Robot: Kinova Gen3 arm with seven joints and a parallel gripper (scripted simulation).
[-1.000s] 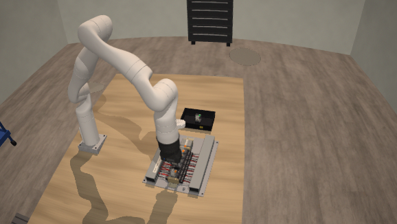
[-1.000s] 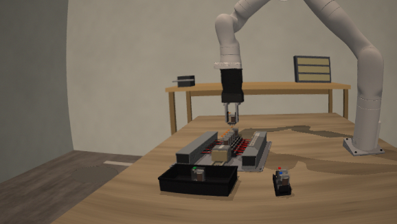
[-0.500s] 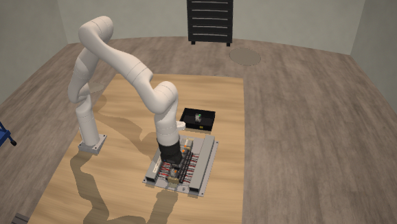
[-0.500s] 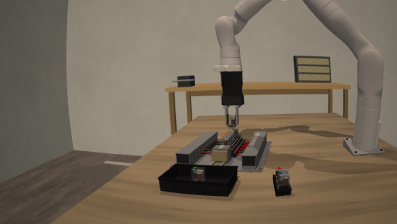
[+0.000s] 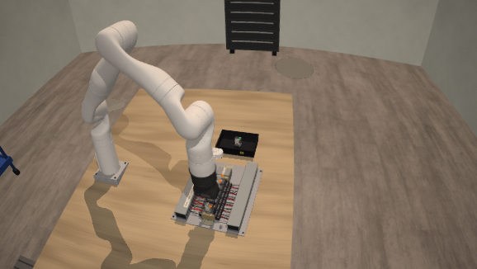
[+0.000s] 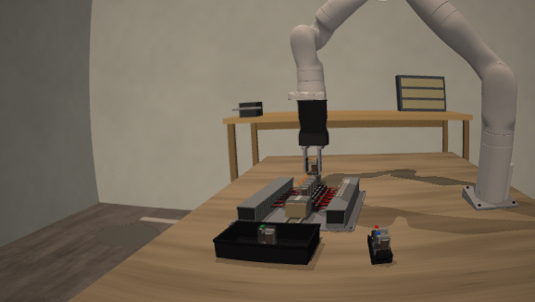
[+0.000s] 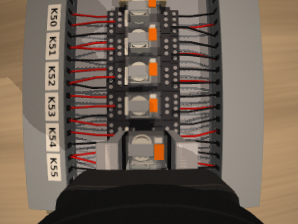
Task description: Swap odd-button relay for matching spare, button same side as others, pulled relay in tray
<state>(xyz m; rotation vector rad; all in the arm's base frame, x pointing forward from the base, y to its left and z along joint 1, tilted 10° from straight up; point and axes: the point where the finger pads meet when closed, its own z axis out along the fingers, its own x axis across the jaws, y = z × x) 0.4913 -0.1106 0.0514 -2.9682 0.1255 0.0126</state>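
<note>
My gripper (image 7: 146,144) (image 6: 313,166) (image 5: 208,205) is shut on a relay (image 7: 144,149) (image 6: 314,167) with an orange button. It holds it upright just above the end of the relay row on the panel (image 7: 248,96) (image 6: 346,205) (image 5: 251,181), the button on the same side as the others. Several relays (image 7: 143,71) with orange buttons sit in the row ahead of it. The socket under the held relay is hidden. A relay (image 6: 267,234) (image 5: 238,141) with a green button stands in the black tray (image 6: 259,253) (image 5: 228,152).
A small black stand (image 6: 380,254) holds another relay with a red button on the table to the right of the tray. Grey wire ducts (image 6: 264,204) flank the row, with red and black wires on both sides. A larger block (image 6: 296,207) sits at the row's tray end.
</note>
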